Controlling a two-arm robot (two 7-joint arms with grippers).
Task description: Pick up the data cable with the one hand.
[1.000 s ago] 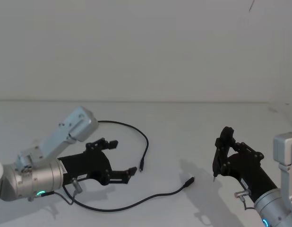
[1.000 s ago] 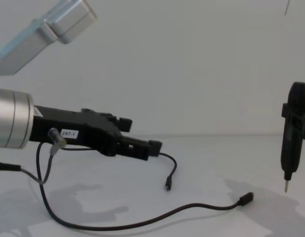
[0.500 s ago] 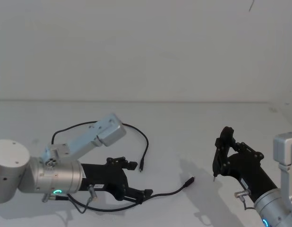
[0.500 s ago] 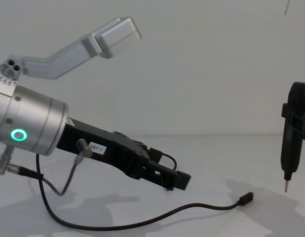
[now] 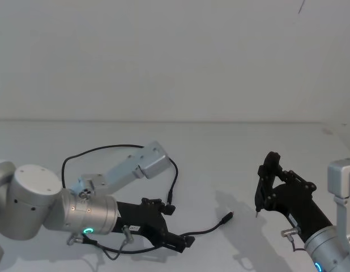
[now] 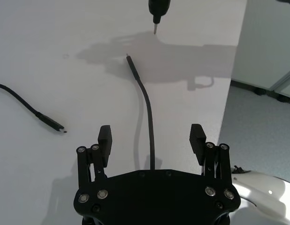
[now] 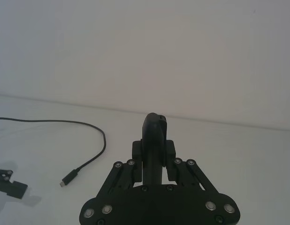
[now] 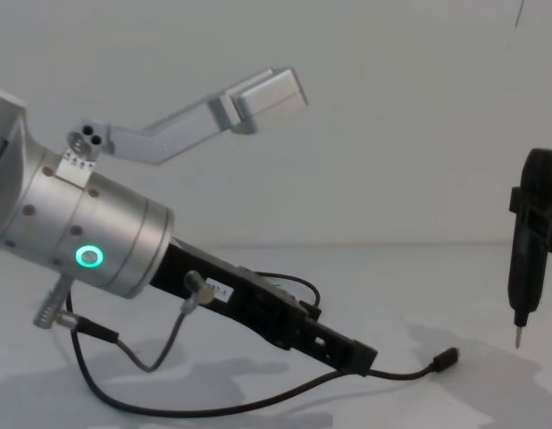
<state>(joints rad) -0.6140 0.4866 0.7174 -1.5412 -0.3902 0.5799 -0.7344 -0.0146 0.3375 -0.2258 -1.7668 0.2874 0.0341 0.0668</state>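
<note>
The left gripper (image 5: 178, 225), its two fingers spread wide, sits low over the white tabletop (image 5: 248, 147) with the data cable (image 5: 204, 229) running straight up the gap between them. In the left wrist view the cord (image 6: 148, 108) passes midway between the fingertips (image 6: 105, 133), touching neither.

The risk starts there. The cable is thin and lies flat, so jaws that close a shade too high would likely meet over it and come away empty. Too low, and the tips could scrape the table. The chest view does not settle whether the gripper (image 8: 334, 338) already touches the surface.

Just beyond the fingers the cord ends in a small plug (image 5: 227, 216). A grip taken this near that end leaves the long remainder to drag behind, and a limp cord could slide through the pads as its weight comes on.

Past that plug the right gripper (image 5: 265, 184) is parked off the table, well apart from the cable, the pin tip of the black tool it holds pointing down. A wide swing of the lifted end might brush it.

Farthest back, the cable's loop (image 5: 107, 148) curves behind the left arm to its second plug (image 5: 169, 199), and could snag on that arm during the lift.
</note>
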